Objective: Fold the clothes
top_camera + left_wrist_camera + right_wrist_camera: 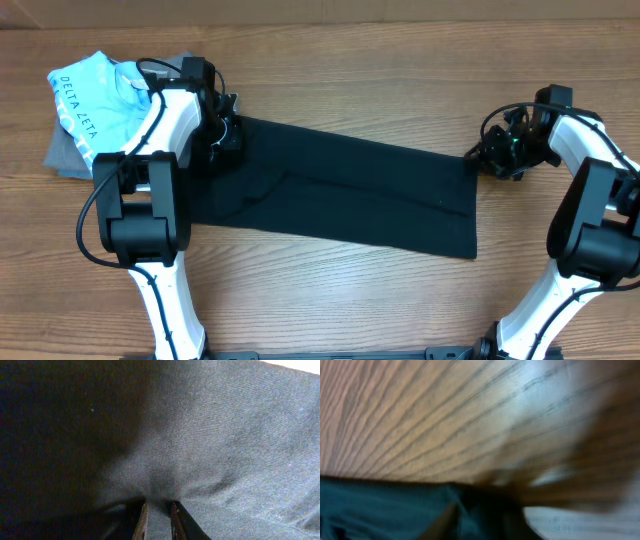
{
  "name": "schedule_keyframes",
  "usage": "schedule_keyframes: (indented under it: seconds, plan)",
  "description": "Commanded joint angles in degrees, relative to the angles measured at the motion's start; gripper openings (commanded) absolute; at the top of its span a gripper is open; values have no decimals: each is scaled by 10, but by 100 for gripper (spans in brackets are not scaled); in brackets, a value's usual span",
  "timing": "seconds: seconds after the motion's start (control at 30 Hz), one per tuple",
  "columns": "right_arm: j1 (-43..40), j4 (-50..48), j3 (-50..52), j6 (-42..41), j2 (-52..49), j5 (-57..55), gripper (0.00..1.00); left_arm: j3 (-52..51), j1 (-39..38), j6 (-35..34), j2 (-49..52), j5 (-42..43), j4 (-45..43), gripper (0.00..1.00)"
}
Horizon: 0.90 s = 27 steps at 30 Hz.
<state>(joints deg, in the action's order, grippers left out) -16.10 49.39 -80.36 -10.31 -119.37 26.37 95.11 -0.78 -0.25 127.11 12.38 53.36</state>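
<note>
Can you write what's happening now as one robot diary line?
left pincer: pinching black garment | right pincer: at garment's right edge, grip unclear | garment: long folded strip

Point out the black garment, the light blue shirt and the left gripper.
black garment (350, 190), overhead, middle of the cloth.
light blue shirt (95, 100), overhead, lettered front.
left gripper (159, 522), left wrist view, between the fingertips.

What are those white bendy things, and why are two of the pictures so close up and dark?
Those are two robot arms, seen from a camera above the wooden table. A long black garment lies flat between them, with a light blue shirt and something grey in the corner. The other two pictures come from little cameras on the wrists. The left fingers pinch a fold of black cloth. The right picture is blurry: it shows the cloth's edge, and I cannot tell whether anything is held.
</note>
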Motion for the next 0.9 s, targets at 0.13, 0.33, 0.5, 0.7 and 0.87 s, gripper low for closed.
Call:
schedule_keyframes:
  seconds: [0.13, 0.33, 0.5, 0.7, 0.87]
  plan:
    - [-40, -26, -8, -80, 0, -39, 6, 3, -8, 3, 25, -3, 1, 21]
    - [-102, 5, -8, -67, 10, 2, 31, 3, -8, 3, 25, -3, 3, 21]
    - [-173, 55, -8, 0, 31, 59, 47, 8, -8, 3, 25, 14, 5, 27]
    - [-188, 163, -2, 150, 33, 109, 47, 81, -8, 5, 23, 62, 61, 36]
    - [-122, 166, 37, 213, 33, 85, 60, 198, -8, 15, 4, 67, 145, 39]
